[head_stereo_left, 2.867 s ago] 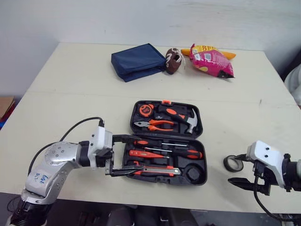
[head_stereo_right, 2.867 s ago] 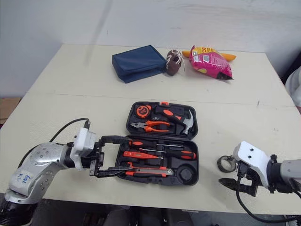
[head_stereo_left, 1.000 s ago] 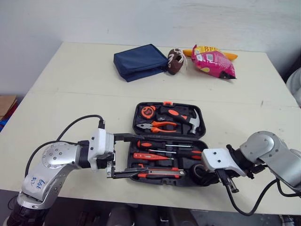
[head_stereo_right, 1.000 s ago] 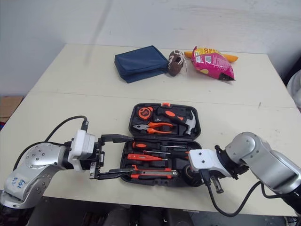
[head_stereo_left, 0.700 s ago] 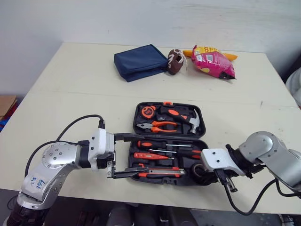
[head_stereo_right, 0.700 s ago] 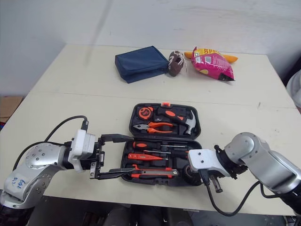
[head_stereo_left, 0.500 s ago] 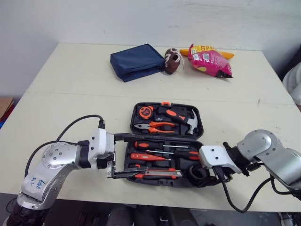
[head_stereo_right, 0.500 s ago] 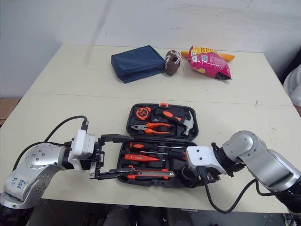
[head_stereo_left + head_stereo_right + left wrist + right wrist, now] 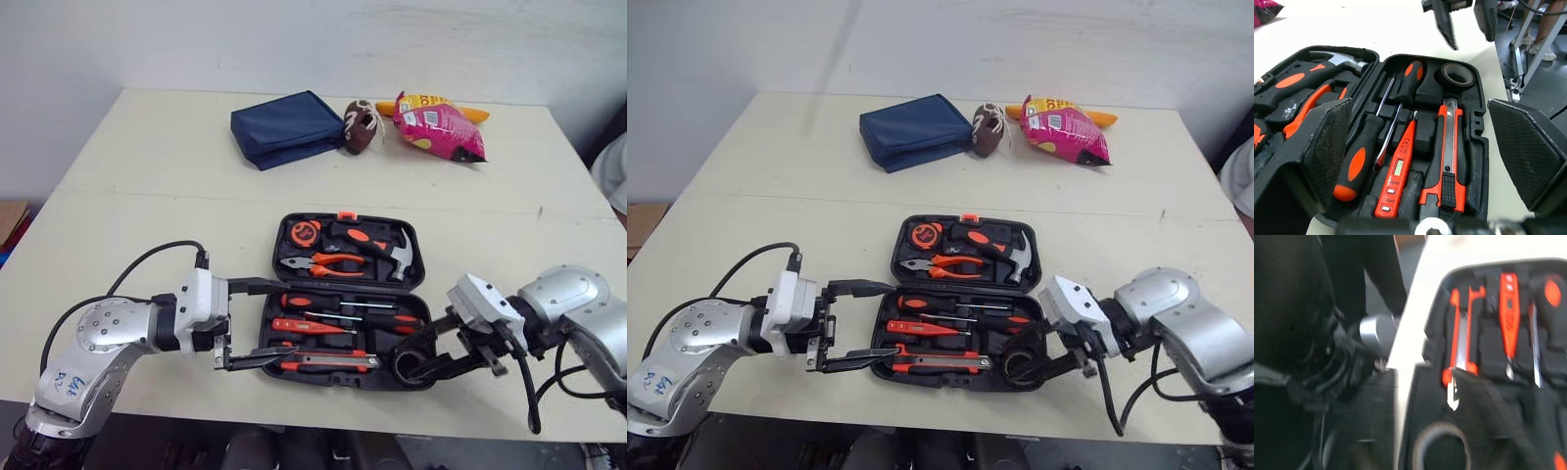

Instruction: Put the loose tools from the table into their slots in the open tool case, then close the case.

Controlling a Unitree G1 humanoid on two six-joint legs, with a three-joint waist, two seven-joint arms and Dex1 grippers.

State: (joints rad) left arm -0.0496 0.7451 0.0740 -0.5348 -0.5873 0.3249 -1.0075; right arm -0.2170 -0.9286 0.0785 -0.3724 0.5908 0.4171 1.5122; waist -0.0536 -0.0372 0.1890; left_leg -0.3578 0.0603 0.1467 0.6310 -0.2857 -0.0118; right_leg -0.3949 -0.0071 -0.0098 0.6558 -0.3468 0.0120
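Note:
The black tool case lies open near the table's front edge. It holds a hammer, pliers, a tape measure, screwdrivers and an orange utility knife. A black tape roll sits in the round slot at the case's front right corner. My right gripper hovers just over that roll, jaws a little apart, with nothing between them in the left wrist view. My left gripper stands wide open at the case's left end, its fingers straddling the lower half.
A blue pouch, a small brown football and a pink snack bag lie along the table's far side. A person's legs stand beyond the table's right end. The case sits close to the front edge.
My right arm has moved in to the left and its wrist has turned; the fingers now point left over the tape roll, which is now in its slot. The left arm has hardly moved.

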